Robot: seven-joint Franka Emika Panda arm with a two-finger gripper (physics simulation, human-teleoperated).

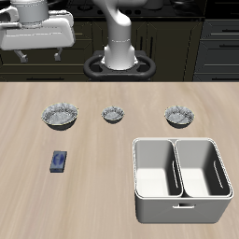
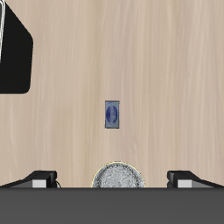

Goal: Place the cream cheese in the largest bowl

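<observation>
While the white bin [image 1: 181,179] with two compartments sits nearest the front edge of the wooden desk [image 1: 93,196], the cream cheese [image 1: 59,161] lies flat a little farther back, well apart from the bin. It is a small grey-blue box with a dark blue oval on top. Nothing touches it. Behind it, close by but with bare wood between them, sits the largest bowl [image 1: 59,115], round and speckled grey-white. In the same row sit a smaller bowl [image 1: 114,114] in the middle and another bowl [image 1: 180,115] at the far end, behind the bin. Farthest back, the claw [image 1: 37,54] hangs high above the desk, over the largest bowl's side. Its two fingers are spread wide apart and hold nothing. In the wrist view, the cream cheese [image 2: 110,114] and the largest bowl [image 2: 117,175] show between the fingertips [image 2: 42,178].
</observation>
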